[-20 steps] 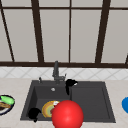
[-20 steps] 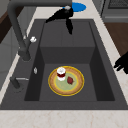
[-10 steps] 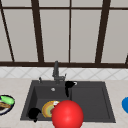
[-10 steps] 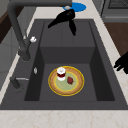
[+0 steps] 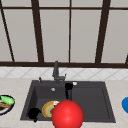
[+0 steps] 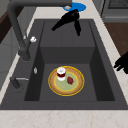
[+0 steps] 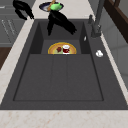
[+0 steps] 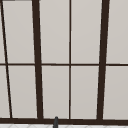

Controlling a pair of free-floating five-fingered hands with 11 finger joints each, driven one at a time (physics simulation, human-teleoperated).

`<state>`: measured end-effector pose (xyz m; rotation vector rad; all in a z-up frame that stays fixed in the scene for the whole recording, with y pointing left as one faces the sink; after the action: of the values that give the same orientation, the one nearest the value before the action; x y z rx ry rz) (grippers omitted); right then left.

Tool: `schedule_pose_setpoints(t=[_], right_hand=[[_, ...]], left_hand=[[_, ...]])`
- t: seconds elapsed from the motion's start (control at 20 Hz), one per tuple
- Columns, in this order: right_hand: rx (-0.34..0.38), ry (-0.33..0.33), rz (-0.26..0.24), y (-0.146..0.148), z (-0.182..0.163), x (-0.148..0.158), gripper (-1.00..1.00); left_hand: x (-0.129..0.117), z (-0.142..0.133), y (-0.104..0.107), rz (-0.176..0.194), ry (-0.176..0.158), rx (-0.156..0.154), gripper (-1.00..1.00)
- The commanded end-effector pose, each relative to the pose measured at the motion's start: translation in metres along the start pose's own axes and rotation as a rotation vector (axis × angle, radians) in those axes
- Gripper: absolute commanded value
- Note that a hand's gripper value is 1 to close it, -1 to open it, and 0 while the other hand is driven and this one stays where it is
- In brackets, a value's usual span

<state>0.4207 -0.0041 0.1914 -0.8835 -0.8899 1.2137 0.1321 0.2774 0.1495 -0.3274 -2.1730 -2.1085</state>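
Sink [image 5: 105, 100] scene, your right hand shifted vs. the frames 0.5 s and 1 s ago: your right hand [image 5: 68, 87] hangs over the basin mid-section, fingers straight and loose, holding nothing. Your left hand [image 5: 33, 113] sits at the sink's front-left rim; finger state can't be told. The plate [image 6: 53, 86] w/ cup [image 6: 61, 73] lies on the sink floor, left end, so no contact made yet.

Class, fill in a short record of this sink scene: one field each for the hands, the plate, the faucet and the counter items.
Left robot hand: hovers by the sink's front-left rim.
Right robot hand: above the basin, fingers straight, pointing down.
Plate: yellow, on the basin floor, bearing a small jar and a red bit.
Faucet: behind the basin.
Counter: blue dish right, dark plate with food left.
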Motion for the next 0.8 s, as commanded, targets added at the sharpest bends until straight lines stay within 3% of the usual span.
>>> schedule_pose_setpoints(t=[0.0, 0.4, 0.75], right_hand=[[0.010, -0.081, 0.013, 0.008, 0.014, -0.012, -1.00], [0.016, -0.207, -0.014, 0.027, 0.049, -0.038, -1.00], [0.028, -0.264, -0.036, 0.041, 0.087, -0.064, -1.00]], left_hand=[[0.000, 0.000, 0.000, 0.000, 0.000, 0.000, 0.00], [0.000, 0.000, 0.000, 0.000, 0.000, 0.000, 0.00], [0.000, 0.000, 0.000, 0.000, 0.000, 0.000, 0.00]])
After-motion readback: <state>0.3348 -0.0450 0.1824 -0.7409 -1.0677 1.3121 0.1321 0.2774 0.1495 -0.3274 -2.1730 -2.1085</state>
